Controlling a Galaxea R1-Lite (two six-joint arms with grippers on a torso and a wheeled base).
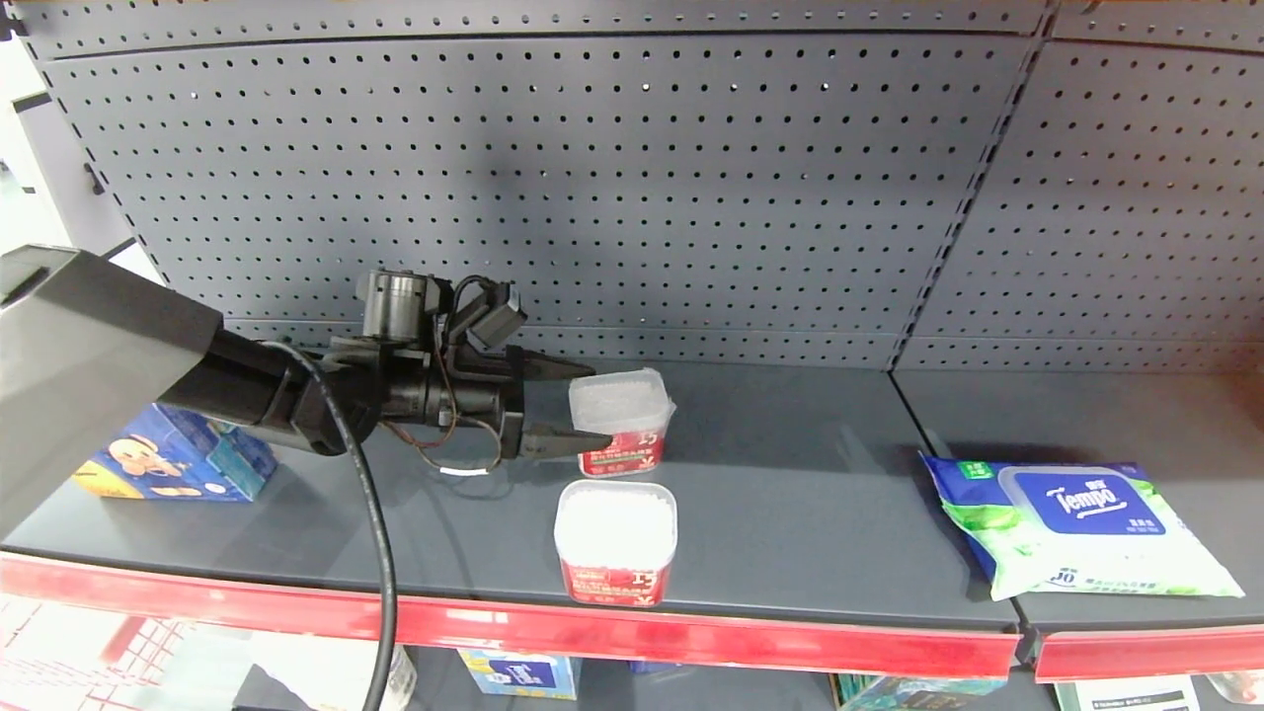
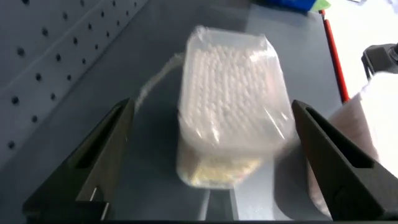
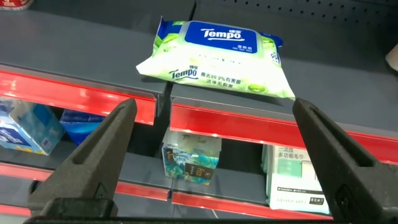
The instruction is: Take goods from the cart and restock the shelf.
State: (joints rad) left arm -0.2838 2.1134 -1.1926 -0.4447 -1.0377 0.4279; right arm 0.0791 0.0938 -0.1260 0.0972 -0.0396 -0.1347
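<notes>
standing on the shelf (image 1: 790, 464): one tub of cotton swabs (image 1: 632, 420), between the wide-spread jaws of the left gripper (image 1: 597, 405), not gripped; second tub (image 1: 615, 541) just in front, by the red edge (image 1: 691, 637). likely light, stiff-walled, slick and tippy; best pinched low across the flat sides. right gripper (image 3: 214, 102): spread wide, empty.

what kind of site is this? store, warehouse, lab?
Looks like a retail store aisle, or a mock-up of one: pegboard-backed shelf, red price rail along its front, and packaged goods such as a wet wipes pack.
</notes>
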